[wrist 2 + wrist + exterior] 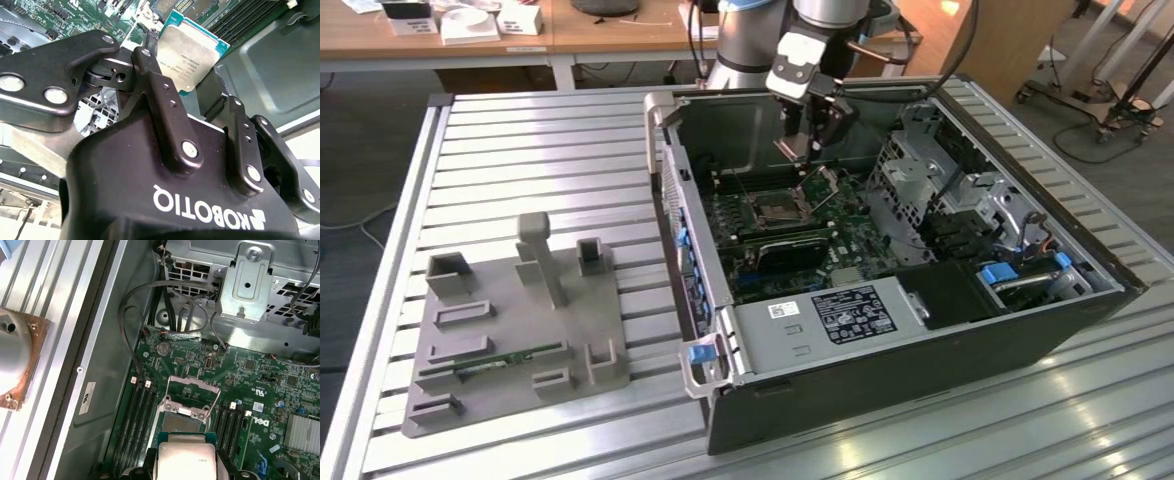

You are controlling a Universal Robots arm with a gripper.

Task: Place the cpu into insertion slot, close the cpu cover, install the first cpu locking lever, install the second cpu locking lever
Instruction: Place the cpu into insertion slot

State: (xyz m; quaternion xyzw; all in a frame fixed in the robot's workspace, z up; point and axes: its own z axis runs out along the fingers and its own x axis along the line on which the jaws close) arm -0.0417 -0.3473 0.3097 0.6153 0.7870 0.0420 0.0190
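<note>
Shows at twelve o'clock in the exterior view as a grey arm (744, 45), cut off by the frame edge. Hangs the black gripper (798, 148) below the wrist (819, 12), tips aimed toward six o'clock, leaning slightly to seven. In the second wrist view, presses two black fingers (167, 100) against opposite edges of the cpu (192, 47). Clamps it between the tips, well ahead of the gripper's palm.
</note>
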